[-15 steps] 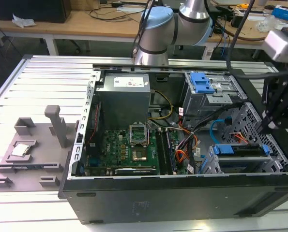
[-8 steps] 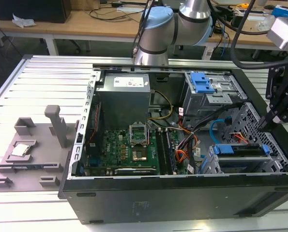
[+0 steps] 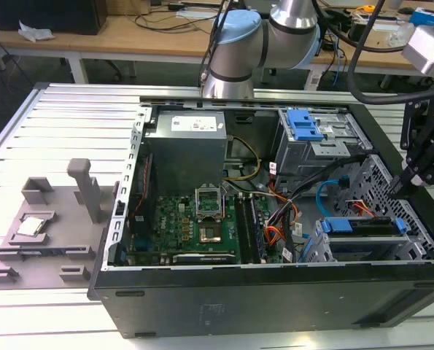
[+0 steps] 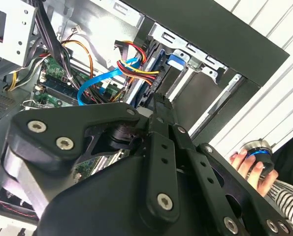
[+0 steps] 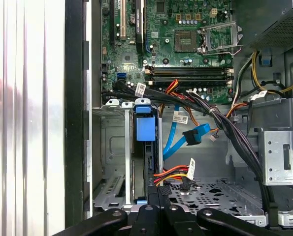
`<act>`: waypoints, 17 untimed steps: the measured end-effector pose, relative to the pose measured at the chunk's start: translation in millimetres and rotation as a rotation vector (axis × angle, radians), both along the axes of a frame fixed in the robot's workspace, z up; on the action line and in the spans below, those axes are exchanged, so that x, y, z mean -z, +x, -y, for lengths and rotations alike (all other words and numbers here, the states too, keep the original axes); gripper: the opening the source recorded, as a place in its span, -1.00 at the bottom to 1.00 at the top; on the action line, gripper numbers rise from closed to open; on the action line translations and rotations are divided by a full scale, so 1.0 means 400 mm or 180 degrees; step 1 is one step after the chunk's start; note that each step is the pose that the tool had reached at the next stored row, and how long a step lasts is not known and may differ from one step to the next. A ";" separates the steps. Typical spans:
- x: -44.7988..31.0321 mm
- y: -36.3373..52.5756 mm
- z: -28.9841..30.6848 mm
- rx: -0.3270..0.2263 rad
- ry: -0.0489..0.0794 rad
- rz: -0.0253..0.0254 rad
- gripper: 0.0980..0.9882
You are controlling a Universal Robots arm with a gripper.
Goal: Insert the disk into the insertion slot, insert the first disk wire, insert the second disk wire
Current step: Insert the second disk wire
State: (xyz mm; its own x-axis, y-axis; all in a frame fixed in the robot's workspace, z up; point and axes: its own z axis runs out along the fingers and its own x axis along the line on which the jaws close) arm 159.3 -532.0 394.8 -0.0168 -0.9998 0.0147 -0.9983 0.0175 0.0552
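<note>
The disk (image 3: pixel 362 227), in its blue carrier, lies inside the insertion slot (image 3: pixel 320 249) at the front right corner of the open computer case. In the first wrist view the disk (image 5: pixel 145 129) is edge-on, its blue bar up, within the silver cage (image 5: pixel 112 147). My gripper (image 3: pixel 397 188) hangs over the case's right side, fingers together and holding nothing. Its tips (image 5: pixel 158 192) sit at the disk's rear edge, beside a red, yellow and black wire bundle (image 5: pixel 173 174). A blue flat cable's connector (image 5: pixel 195 133) hangs loose nearby. I cannot tell whether the bundle is plugged in.
The motherboard (image 3: pixel 202 219), power supply (image 3: pixel 187 146) and a grey bay with a blue latch (image 3: pixel 304 124) fill the case. A thick black cable bundle (image 5: pixel 225 123) crosses above the cage. A grey fixture (image 3: pixel 49 226) lies left of the case. A person's hand (image 4: pixel 249 164) rests on a round knob.
</note>
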 end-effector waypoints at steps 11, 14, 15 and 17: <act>0.014 -0.019 -0.025 -0.0175 0.0006 0.0001 -0.54; 0.021 -0.038 -0.050 -0.0184 0.0011 0.0002 -0.54; 0.024 -0.049 -0.062 -0.0189 0.0012 0.0002 -0.54; 0.032 -0.071 -0.076 -0.0203 0.0013 0.0002 -0.54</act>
